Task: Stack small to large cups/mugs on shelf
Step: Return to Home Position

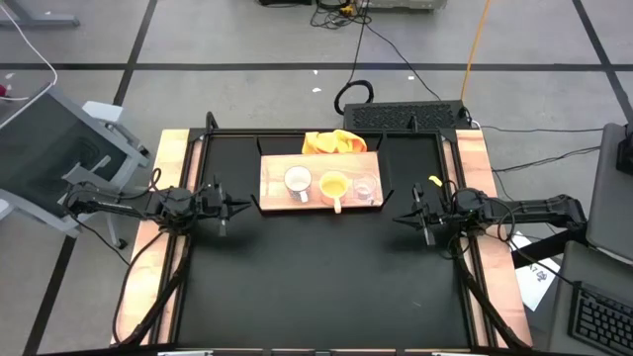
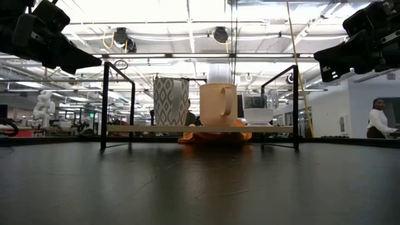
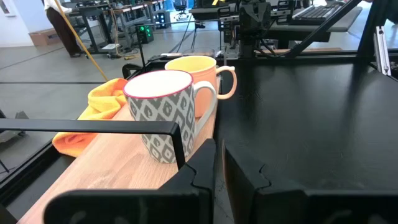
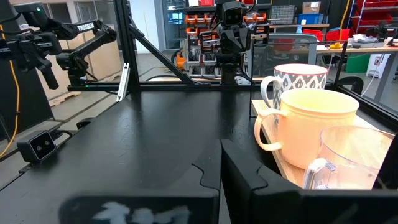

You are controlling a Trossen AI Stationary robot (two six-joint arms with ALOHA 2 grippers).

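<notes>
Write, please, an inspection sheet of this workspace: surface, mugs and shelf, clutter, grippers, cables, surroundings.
Surface: black table, flat; no spill seen.
Job's things: patterned mug, yellow mug and glass cup stand upright in a row on the wooden shelf.
Clutter: orange cloth behind the shelf.
Grippers: left gripper and right gripper are shut and empty, one on each side of the shelf, apart from it.
Cables: black cables and a yellow cable lie on the floor beyond the table.
Surroundings: a person far off in the room.
</notes>
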